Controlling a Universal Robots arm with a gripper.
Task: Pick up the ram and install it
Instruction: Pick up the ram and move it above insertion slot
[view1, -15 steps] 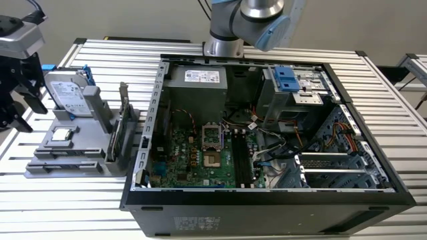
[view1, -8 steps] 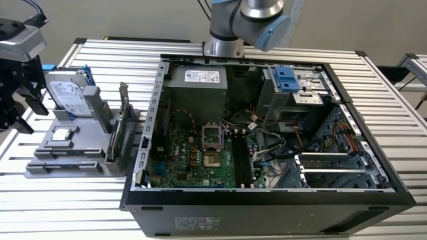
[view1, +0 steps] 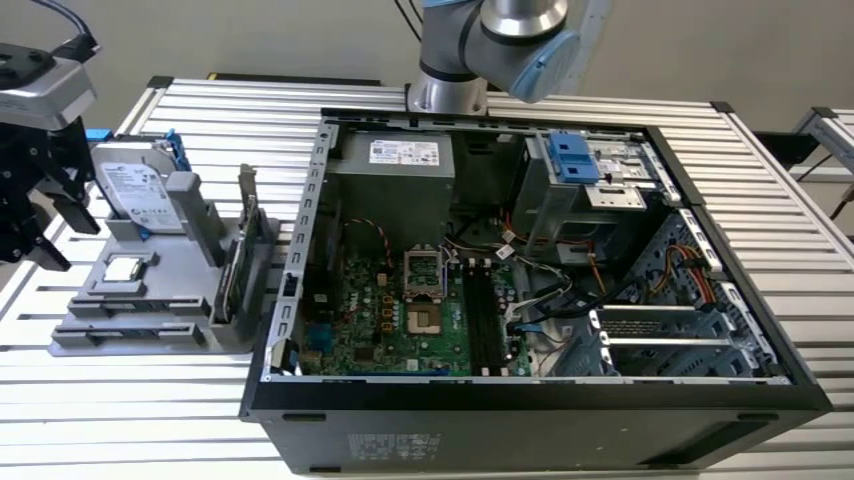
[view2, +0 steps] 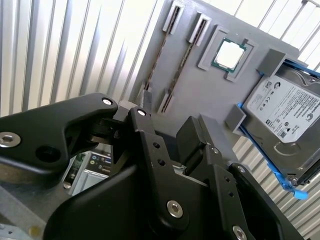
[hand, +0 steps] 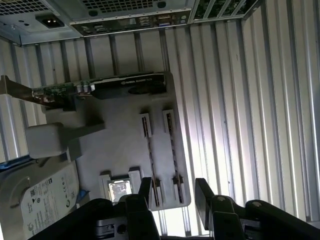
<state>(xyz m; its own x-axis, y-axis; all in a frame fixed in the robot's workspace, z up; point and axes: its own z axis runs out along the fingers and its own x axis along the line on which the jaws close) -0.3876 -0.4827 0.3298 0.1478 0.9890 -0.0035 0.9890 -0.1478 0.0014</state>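
Aluminium slats make up the table (view1: 134, 420), and most of it is taken by the black computer case (view1: 534, 420), lying on its side with the panel off so the board faces up and can be reached from above. Its long memory slots (view1: 487, 320) look vacant to me, with cables crowding in close on one side. Well apart, at the exterior view's left, sits a grey holder tray (view1: 134, 335) that keeps each part on show. It props up the hard drive (view1: 134, 190) and stands the graphics card (hand: 125, 85) on edge at the side nearest the case. The gripper (hand: 172, 192) hovers over this tray with its fingers spread and nothing between them. Just beyond the fingertips the ram (hand: 150, 162) stands on its long edge, pinned at both ends by small end brackets, with a twin stick (hand: 173, 160) just beside it. Standing like that, its top edge is free to pinch, though the gap between the two sticks is narrow. The processor chip (view2: 230, 54) lies flat in its own recess near the ram.
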